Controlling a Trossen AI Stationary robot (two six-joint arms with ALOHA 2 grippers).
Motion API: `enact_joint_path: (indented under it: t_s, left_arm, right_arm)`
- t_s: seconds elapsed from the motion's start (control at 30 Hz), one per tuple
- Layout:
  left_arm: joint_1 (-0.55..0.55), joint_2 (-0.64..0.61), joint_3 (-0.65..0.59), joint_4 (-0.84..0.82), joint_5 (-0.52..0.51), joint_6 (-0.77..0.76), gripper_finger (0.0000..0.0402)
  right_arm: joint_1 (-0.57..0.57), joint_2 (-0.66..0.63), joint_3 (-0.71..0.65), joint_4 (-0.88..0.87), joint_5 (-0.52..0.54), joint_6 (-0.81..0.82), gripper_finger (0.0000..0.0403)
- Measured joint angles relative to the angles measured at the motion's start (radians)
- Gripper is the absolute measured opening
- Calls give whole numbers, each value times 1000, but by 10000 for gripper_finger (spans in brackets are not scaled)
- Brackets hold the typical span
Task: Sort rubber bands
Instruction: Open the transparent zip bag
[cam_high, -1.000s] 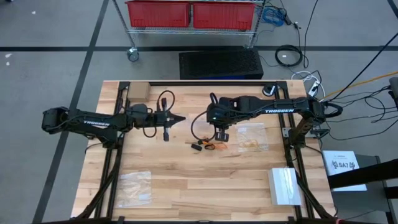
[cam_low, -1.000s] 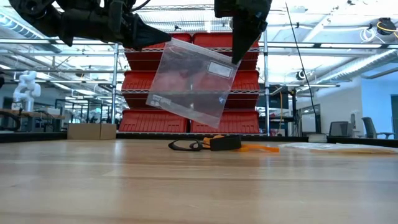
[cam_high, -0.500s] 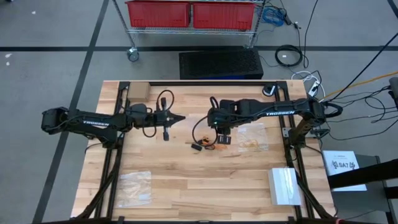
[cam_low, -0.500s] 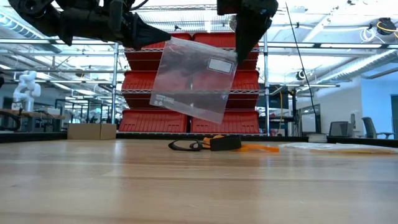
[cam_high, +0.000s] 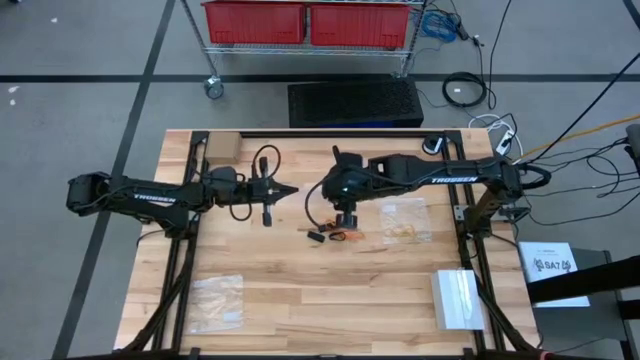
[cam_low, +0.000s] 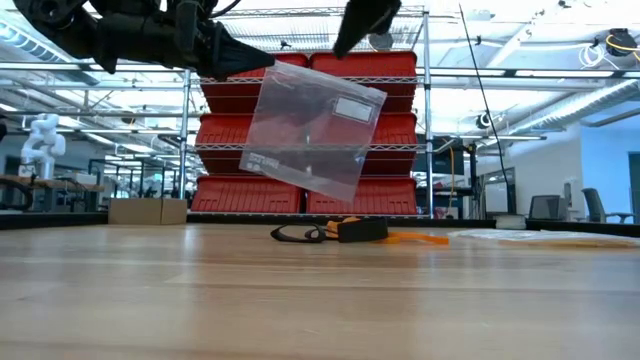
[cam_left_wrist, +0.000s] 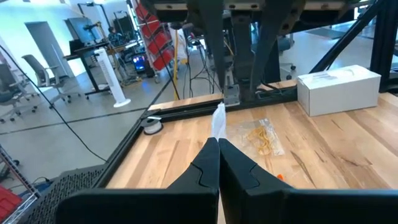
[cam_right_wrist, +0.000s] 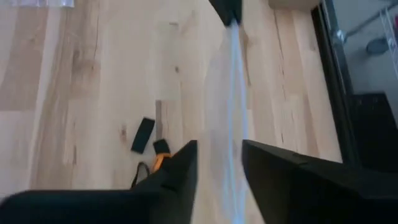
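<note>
A clear plastic bag (cam_low: 312, 130) is held up in the air over the counter (cam_high: 290, 280), pinched at one top corner by the left gripper (cam_high: 291, 189), whose fingers (cam_left_wrist: 208, 163) are pressed fully together on the bag's edge. The right gripper (cam_right_wrist: 219, 163) is seen at the bag's other top corner with its fingers (cam_right_wrist: 177, 168) parted and the bag's edge below them; no contact with the bag is visible. In the high view the left gripper sits at about 11 o'clock from the counter's centre and the right gripper just past centre toward 1 o'clock. A black block and a black-and-orange item lie loose on the counter below the right gripper, a small orange and black cluster, also visible in the low view (cam_low: 340, 231) under the bag. A second bag with yellow bands (cam_high: 405, 231) lies at 3 o'clock of them. An empty-looking bag (cam_high: 217, 301) lies at 7 o'clock, a white box (cam_high: 457, 299) at 5 o'clock.
</note>
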Motion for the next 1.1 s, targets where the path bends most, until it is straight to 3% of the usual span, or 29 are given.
enact_joint_path:
  t_s: [0.13, 0.2, 1.1]
  left_arm:
    - [0, 0, 0, 0, 1, 0, 0]
    - [0, 0, 0, 0, 4, 0, 0]
    - [0, 1, 0, -3, 5, 2, 0]
  right_arm:
    - [-2, 22, 0, 43, 0, -52, 22]
    - [-2, 29, 0, 57, 13, -68, 7]
    - [-39, 138, -1, 106, 48, -83, 0]
